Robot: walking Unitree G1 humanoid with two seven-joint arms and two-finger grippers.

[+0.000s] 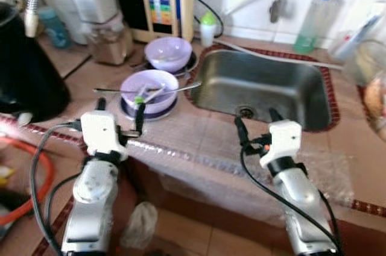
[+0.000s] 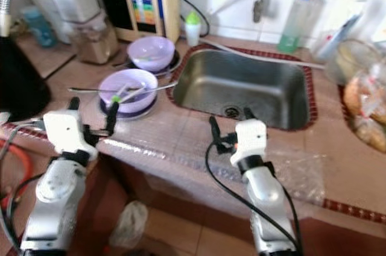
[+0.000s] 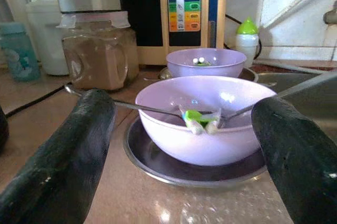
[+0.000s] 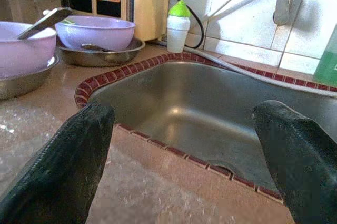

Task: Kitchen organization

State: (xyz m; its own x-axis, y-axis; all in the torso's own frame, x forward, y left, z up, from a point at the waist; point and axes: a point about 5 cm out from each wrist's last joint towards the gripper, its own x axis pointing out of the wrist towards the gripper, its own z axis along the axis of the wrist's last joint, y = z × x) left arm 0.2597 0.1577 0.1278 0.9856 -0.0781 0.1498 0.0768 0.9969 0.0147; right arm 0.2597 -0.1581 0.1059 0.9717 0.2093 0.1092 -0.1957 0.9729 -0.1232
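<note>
Your left tool is hanging spread before the near bowl holding spoons; your right tool, also spread, is facing the sink.

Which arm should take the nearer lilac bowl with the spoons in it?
Left, probably. The left gripper is open and lined up just short of the nearer lilac plastic bowl on its steel plate; the right gripper faces the steel sink.
</note>
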